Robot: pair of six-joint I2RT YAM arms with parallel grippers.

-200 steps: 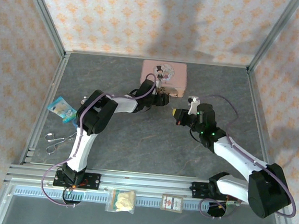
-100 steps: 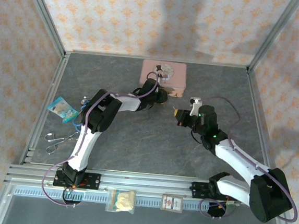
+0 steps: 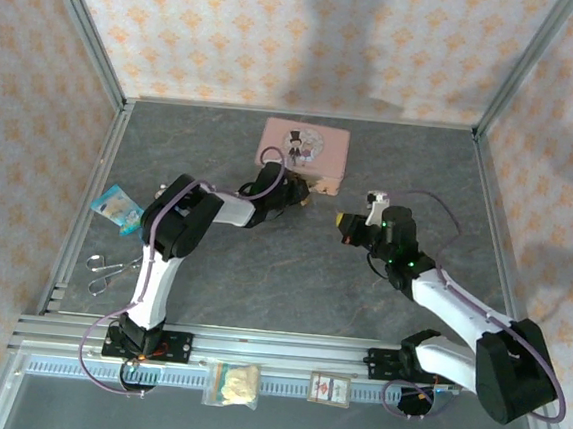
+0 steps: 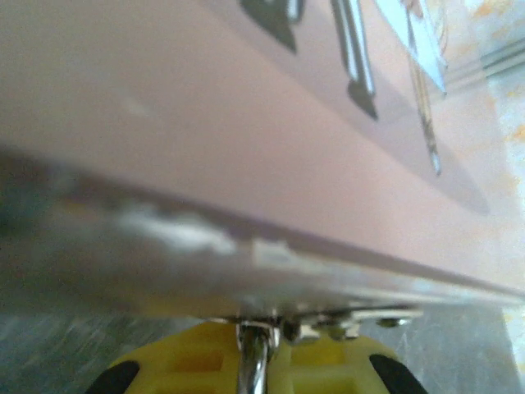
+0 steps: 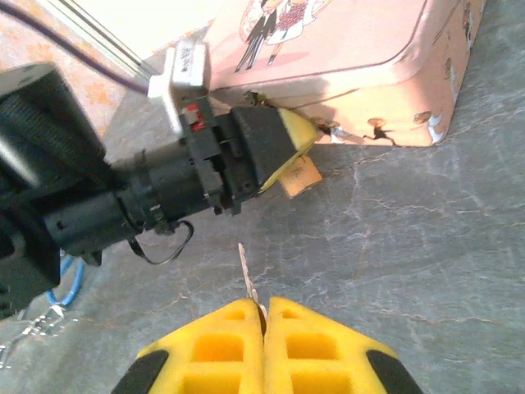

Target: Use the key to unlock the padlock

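The brass padlock [image 5: 300, 175] hangs at the front wall of the pink tin [image 3: 307, 146], at the tin's clasp [image 4: 361, 316]. My left gripper [image 3: 302, 196] is shut on it. In the left wrist view the silvery shackle [image 4: 253, 361] runs down between the yellow fingers [image 4: 180, 361], with the tin's side close above. My right gripper [image 5: 264, 305] is shut on the thin key [image 5: 246, 275], whose blade points toward the left gripper [image 5: 283, 135]. The key tip is a short way from the padlock, not touching it. The right gripper [image 3: 343, 222] sits to the right of the padlock.
Scissors [image 3: 111, 264] and a blue packet [image 3: 118, 208] lie by the left rail. Two small packets [image 3: 232, 382] [image 3: 330, 387] rest on the front rail between the arm bases. Metal frame posts border the grey table [image 3: 281, 274].
The pink tin has swung and shifted left, now lying skewed. My left gripper moved slightly left and nearer with it. The right gripper with the key edged a little right.
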